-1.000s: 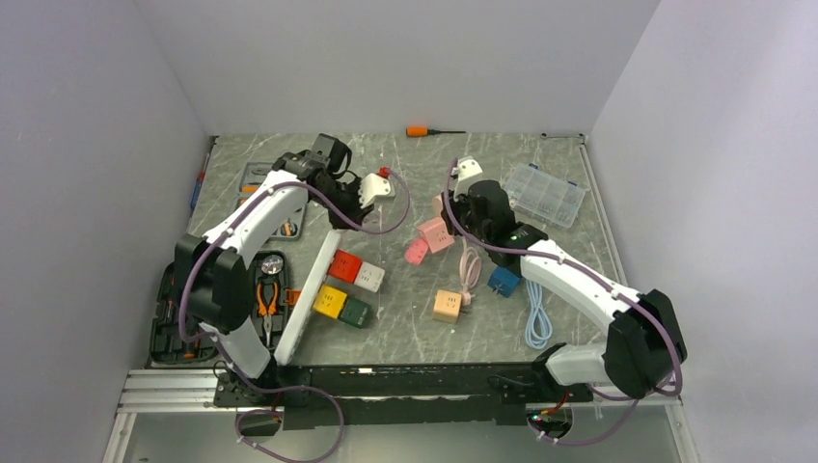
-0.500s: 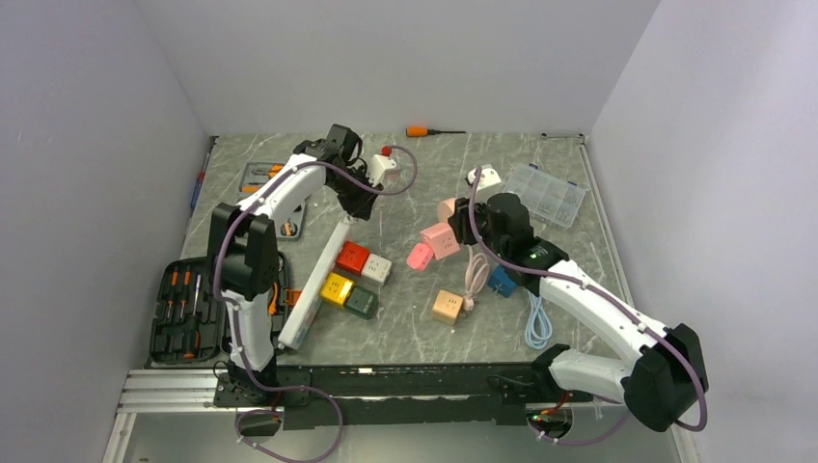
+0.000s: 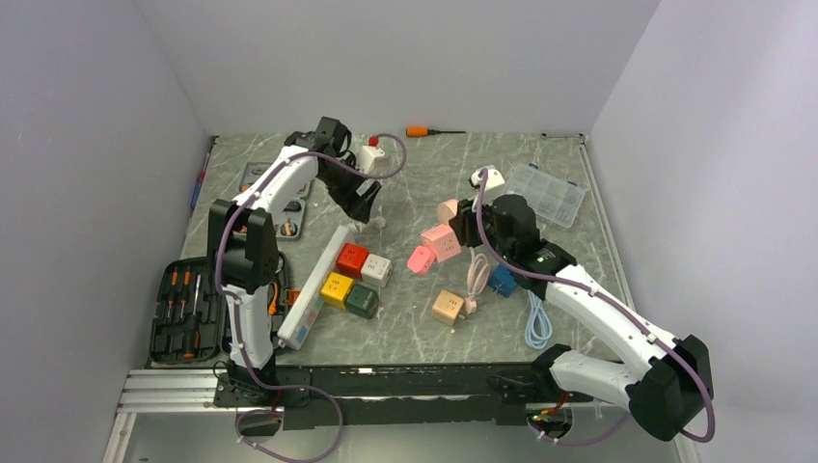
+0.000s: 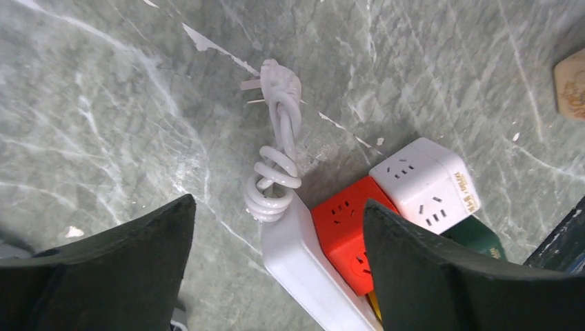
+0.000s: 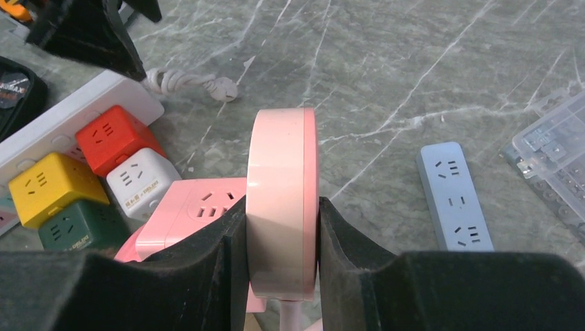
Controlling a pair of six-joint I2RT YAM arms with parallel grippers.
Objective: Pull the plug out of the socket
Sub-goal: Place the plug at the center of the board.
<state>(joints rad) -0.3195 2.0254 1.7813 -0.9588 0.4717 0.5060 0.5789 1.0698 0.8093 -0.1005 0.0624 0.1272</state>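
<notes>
Left wrist view first: my left gripper (image 4: pixel 277 203) hangs with its jaws wide apart and nothing between them, right over the plug (image 4: pixel 279 79). That plug lies flat on the worktop (image 4: pixel 103 103) with its prongs bare. A curly cord (image 4: pixel 272 183) ties it to the far end of the socket (image 4: pixel 303 269), which runs diagonally across the left half. So to me the pull looks done.

My right gripper (image 5: pixel 279 207) is clamped on the pink disc (image 5: pixel 281 138), edge up, near the middle; I'd guess that's just to steady it.

Containers: the open tool case (image 3: pixel 178 309) at the left edge holds orange-handled screwdrivers and pliers. The clear box (image 3: pixel 548 193) by the far right corner has small bits I can't make out.
</notes>
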